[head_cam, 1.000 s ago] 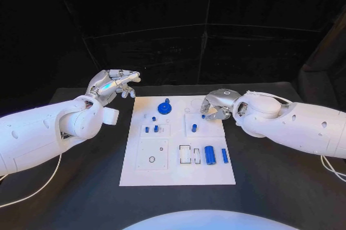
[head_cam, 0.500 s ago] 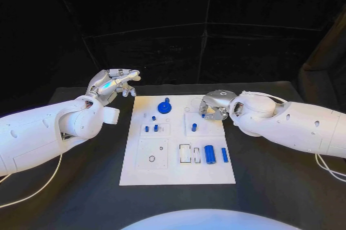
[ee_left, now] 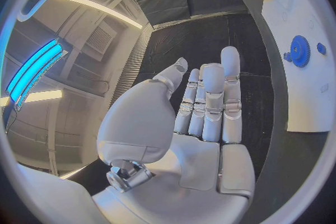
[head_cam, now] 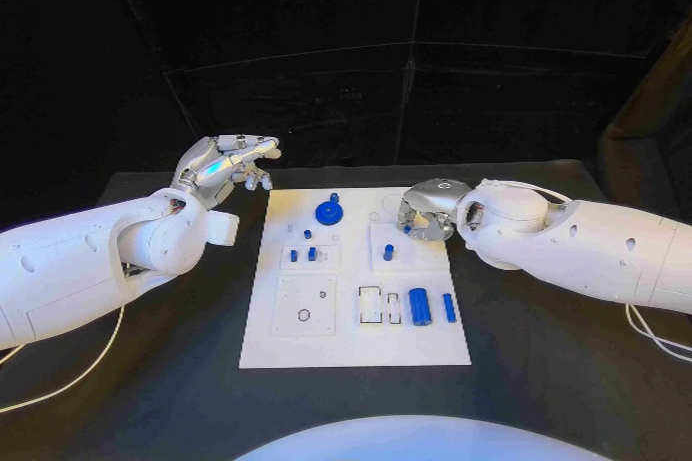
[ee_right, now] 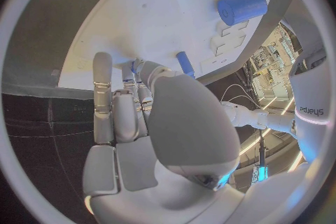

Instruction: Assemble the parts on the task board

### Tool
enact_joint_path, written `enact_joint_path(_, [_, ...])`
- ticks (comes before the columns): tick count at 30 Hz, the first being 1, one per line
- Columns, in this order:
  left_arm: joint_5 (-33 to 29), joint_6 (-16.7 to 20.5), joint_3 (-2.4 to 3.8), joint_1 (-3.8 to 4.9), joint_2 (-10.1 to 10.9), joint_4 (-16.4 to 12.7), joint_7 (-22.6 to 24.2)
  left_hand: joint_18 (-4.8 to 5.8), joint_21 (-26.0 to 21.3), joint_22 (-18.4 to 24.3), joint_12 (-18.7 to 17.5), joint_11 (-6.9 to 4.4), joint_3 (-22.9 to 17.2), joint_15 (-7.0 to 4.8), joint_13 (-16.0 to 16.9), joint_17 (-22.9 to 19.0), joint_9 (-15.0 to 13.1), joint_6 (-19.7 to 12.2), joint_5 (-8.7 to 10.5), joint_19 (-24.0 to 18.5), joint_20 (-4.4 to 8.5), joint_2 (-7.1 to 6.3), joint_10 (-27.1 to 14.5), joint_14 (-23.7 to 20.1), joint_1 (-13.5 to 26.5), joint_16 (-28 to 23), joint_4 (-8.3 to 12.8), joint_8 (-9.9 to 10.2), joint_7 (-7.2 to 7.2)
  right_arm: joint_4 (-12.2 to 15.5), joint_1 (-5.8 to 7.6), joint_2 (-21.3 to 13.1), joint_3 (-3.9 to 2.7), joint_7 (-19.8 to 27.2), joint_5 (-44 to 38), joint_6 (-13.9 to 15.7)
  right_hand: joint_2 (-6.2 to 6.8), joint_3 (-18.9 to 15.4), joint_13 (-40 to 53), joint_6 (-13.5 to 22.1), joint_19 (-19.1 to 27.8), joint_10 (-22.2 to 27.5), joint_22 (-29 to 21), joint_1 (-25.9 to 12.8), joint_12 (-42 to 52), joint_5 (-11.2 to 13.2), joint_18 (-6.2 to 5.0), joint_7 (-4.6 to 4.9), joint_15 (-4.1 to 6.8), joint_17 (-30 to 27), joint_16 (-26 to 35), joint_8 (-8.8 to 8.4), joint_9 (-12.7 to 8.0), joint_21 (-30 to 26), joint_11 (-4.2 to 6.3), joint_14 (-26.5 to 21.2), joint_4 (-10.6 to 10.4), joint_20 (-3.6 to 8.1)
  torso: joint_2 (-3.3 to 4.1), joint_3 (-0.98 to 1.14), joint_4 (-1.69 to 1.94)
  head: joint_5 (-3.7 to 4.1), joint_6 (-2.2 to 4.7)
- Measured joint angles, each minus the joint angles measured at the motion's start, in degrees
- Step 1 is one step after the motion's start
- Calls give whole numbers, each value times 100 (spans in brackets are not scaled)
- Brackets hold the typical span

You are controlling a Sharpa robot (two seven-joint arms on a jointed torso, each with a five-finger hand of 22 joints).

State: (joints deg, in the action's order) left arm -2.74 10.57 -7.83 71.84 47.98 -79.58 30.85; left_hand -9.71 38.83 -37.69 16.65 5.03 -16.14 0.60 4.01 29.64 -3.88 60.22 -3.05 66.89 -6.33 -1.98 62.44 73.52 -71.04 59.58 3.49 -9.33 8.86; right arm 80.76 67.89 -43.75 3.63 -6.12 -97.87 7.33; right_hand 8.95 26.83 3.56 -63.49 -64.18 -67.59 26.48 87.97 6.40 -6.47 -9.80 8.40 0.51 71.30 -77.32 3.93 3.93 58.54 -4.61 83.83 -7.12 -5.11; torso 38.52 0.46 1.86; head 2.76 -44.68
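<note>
— Checked the left hand (head_cam: 231, 163) from the head view?
— Did. Hung above the bench (head_cam: 534, 381), just beyond the far left corner of the task board (head_cam: 356, 346). Looked loosely curled from up there.
— And from its own wrist?
— Showed more. Fingers (ee_left: 210, 95) bent and side by side, thumb set apart, palm bare. Gripped nothing. Also caught the blue gear (ee_left: 300, 50) lying on the board's far end.
— Found the right hand (head_cam: 428, 213)?
— Yes, low over the board's far right part, knuckles up, with a small blue peg visible between the fingers from the head.
— Helped, the right wrist view?
— Somewhat. Had the fingertips (ee_right: 103, 61) bent down over the white plate, with a blue peg (ee_right: 185, 63) standing just beside the thumb. Glimpsed a speck of blue between the fingers. Could not tell whether anything was pinched there.
— Placed the remaining parts?
— Nearer the robot, on the right side: a blue cylinder (head_cam: 420, 308) and a slim blue bar (head_cam: 449, 308), side by side, apart from both hands. Seen again past the right hand's fingers, much larger.
</note>
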Motion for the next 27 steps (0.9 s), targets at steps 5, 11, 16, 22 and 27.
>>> enact_joint_path(5, [-5,-5,0,0,0,2,-9,1,0,9,0,0,0,3,0,-22,0,-3,0,-19,-19,0,0,-2,0,0,0,0,3,-6,-20,19,-5,-41,-32,59,-91,182,2,-143,0,-164,143,-91,-11,77,0,-23,0,62,-55,7,18,121,22,0,133,0,-1,-1,-1,19,-3])
enact_joint_path(11, [-8,-10,0,0,0,5,-19,1,-40,15,0,0,0,3,1,-47,-1,-3,0,-19,-19,0,0,-2,0,-35,0,0,3,14,-56,12,11,-97,-97,229,-122,306,30,-263,-56,-280,293,-185,15,112,0,-51,3,105,-88,34,33,206,68,3,258,11,-4,-3,-3,34,-3])
enact_joint_path(16, [-9,-13,0,0,0,10,-29,0,-40,21,0,21,0,-16,1,-71,-1,-3,0,-19,-19,0,-21,-25,0,-35,0,0,3,97,-86,-52,28,-130,-137,389,-136,379,39,-283,-75,-307,356,-228,18,116,0,-60,23,122,-115,33,41,245,64,23,333,31,-9,-4,-3,35,-7])
enact_joint_path(22, [-11,-21,-1,0,7,14,-39,1,-40,35,0,21,0,2,1,-92,-1,-3,0,-19,-19,37,-21,-43,-37,-35,0,0,3,311,-88,-200,27,-137,-138,605,-127,468,24,-284,-75,-307,400,-295,18,98,0,-60,22,144,-146,33,45,303,64,23,423,31,-10,-5,-3,27,7])
enact_joint_path(27, [-12,-30,-1,0,8,16,-46,1,-40,34,0,20,0,2,1,-96,-1,-16,0,-19,-19,37,-21,-43,-37,-51,0,0,15,535,-86,-339,25,-137,-106,783,-127,492,11,-284,-75,-307,410,-295,18,77,0,-60,22,146,-154,32,36,309,65,22,446,31,-10,-7,-3,23,10])
